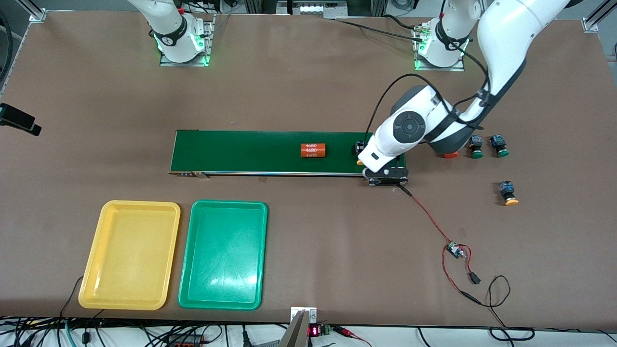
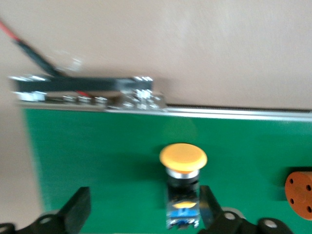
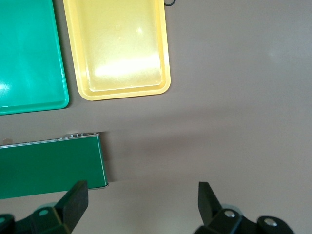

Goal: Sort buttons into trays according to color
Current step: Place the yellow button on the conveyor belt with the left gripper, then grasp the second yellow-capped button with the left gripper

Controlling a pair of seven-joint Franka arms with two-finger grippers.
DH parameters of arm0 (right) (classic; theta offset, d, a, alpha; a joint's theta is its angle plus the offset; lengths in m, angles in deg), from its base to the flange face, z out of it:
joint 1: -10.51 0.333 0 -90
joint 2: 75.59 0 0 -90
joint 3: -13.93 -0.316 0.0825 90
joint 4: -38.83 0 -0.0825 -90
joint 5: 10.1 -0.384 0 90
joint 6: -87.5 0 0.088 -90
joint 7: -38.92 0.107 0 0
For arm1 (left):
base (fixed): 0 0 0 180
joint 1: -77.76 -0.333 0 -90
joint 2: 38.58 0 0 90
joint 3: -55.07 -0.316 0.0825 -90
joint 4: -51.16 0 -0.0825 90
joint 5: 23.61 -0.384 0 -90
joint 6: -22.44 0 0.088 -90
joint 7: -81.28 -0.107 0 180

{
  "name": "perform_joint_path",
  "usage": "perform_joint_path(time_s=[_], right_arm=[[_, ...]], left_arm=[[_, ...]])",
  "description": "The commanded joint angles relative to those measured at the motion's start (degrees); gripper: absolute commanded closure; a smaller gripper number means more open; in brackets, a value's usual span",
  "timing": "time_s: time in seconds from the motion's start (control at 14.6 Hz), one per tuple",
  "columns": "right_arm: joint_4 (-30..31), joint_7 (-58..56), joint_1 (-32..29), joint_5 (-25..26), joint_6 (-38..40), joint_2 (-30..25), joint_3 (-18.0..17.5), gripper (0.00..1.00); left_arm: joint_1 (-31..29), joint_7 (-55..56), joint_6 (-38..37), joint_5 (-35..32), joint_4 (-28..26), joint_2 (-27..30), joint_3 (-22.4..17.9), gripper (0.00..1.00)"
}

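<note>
The left gripper [image 2: 141,214] is open wide over the conveyor belt [image 1: 250,152], and a yellow-capped button [image 2: 183,187] lies on the belt, one finger beside its body. The button looks small, light and hard, with a smooth cap, so its boxy body looks best to pinch. The right gripper [image 3: 141,209] waits open over bare table, near the yellow tray [image 3: 117,48].

Bright, even overhead lighting across the brown matte tabletop [image 1: 308,86]; shadows soft and short. White glare patches on the glossy shallow green plastic tray [image 1: 223,254], fainter sheen on the shallow yellow plastic tray [image 1: 130,254]. Green glow at both arm bases. Left wrist view smeared by motion blur: round yellow-orange button cap [image 2: 183,157] soft-edged, silver belt frame streaked. Right wrist view sharper, with a broad diffuse shadow on bare tabletop.
</note>
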Motion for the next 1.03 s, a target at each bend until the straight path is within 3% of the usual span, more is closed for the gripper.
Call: perform_joint_path(time_s=[0.0, 0.14, 0.27, 0.48, 0.68, 0.96], right_arm=[[0.5, 0.5, -0.5, -0.3, -0.6, -0.5, -0.4, 0.0], [0.6, 0.5, -0.5, -0.6, -0.7, -0.5, -0.4, 0.0], [0.5, 0.5, -0.5, -0.6, -0.8, -0.5, -0.4, 0.0], [0.6, 0.5, -0.8, -0.5, -1.8, -0.4, -0.4, 0.0], [1.5, 0.6, -0.8, -0.8, -2.4, -0.7, -0.4, 0.0], [2.6, 0.6, -0.7, -0.9, -2.1, -1.7, -0.5, 0.0]], left_arm=[[-0.5, 0.3, -13.1, -0.8, 10.3, 1.5, 0.5, 0.0], [-1.7, -1.6, -18.9, -1.3, 15.5, 1.1, -0.7, 0.0], [-5.2, -4.4, -20.0, -1.3, 16.2, 1.1, -4.2, 0.0], [-10.3, -12.2, -19.7, -1.5, 16.2, -0.4, -9.3, 0.0], [-10.8, -22.3, -19.0, -5.2, 16.3, -2.9, -16.1, 0.0], [-14.7, -32.4, -14.1, -9.4, 15.7, -5.4, -18.4, 0.0]])
